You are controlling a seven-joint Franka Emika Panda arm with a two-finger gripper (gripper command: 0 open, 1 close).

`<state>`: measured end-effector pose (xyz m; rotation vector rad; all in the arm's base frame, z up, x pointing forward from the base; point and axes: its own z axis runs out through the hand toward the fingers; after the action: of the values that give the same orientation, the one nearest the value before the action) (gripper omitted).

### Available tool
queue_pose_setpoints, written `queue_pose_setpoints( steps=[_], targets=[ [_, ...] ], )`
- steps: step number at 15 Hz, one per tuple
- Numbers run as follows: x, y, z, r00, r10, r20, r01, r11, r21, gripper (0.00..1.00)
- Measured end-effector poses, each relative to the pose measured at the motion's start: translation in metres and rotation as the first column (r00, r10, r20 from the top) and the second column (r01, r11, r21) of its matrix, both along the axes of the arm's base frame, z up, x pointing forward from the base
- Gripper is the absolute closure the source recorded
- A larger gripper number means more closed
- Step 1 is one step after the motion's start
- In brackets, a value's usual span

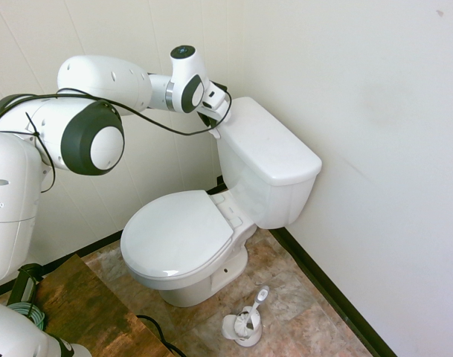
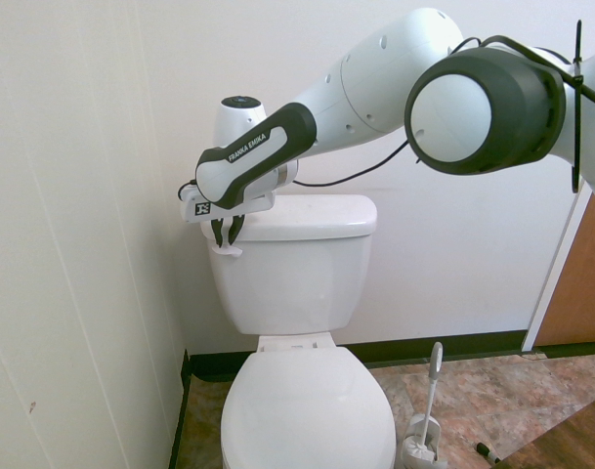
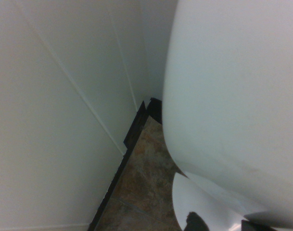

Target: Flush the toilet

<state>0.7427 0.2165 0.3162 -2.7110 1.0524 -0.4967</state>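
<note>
White and shiny, the toilet (image 2: 297, 293) sits under the gripper (image 2: 224, 233), whose fingers are nearly shut and hold nothing, right above the small flush lever (image 2: 227, 251), so the next job looks like pushing it down.

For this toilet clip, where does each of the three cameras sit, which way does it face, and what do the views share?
First exterior view: high, off the bowl's front corner, looking down at the toilet; arm enters from picture left.
Second exterior view: facing the tank head-on; arm enters from the right, gripper at the flush lever.
Wrist view: beside the tank, looking down at floor and wall; the gripper's dark fingertips show at the bottom edge.
Shared: both exterior views show the toilet brush.
</note>
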Motion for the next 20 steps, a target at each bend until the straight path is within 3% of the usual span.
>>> queue_pose_setpoints(
  steps=[14,20],
  targets=[
    [0.010,-0.004,-0.035,0.999,-0.048,-0.026,0.049,0.998,0.045,1.00],
    [0.005,-0.005,-0.017,0.999,-0.039,-0.021,0.039,0.998,0.040,1.00]
  ],
)
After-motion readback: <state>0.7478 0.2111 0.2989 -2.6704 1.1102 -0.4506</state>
